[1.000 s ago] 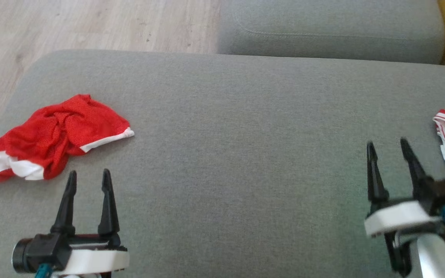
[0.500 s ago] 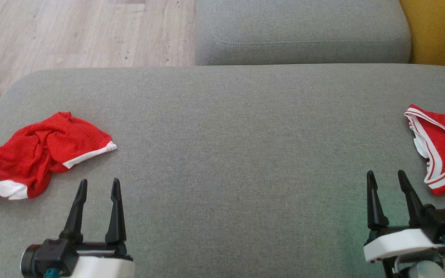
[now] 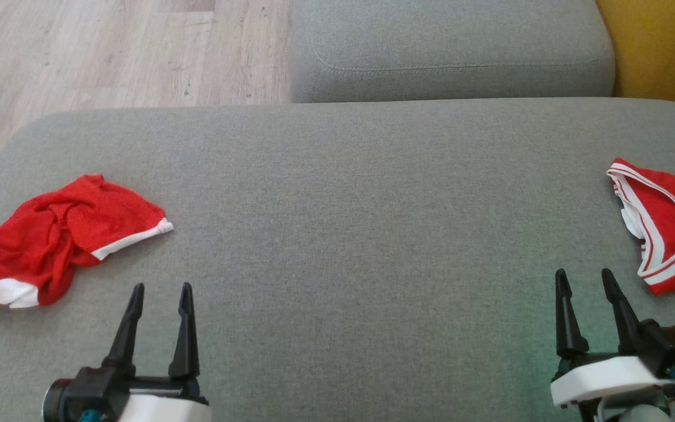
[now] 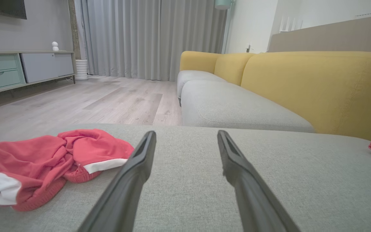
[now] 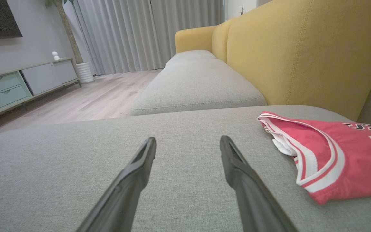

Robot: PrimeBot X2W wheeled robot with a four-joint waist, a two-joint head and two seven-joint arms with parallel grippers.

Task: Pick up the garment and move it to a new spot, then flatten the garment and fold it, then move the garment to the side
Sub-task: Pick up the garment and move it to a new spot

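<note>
Swung and tipped as a whole over the last second: a move of the head camera, not of the cloth. Brought more of the folded red jersey [image 3: 674,234] in at the right edge of the frame and pushed the crumpled red garment [image 3: 50,234] toward the left edge. Kept both claws spread wide and empty, low over the grey cushion [image 3: 337,205]. Judged as settling before the first pick-up, with nothing yet lifted. Found the crumpled red garment at middle left of the frame, up and left of the left claw [image 3: 162,286], near but apart, white-trimmed hem closest. Found the right claw [image 3: 583,272] at lower right, below and left of the jersey, not touching.
</note>
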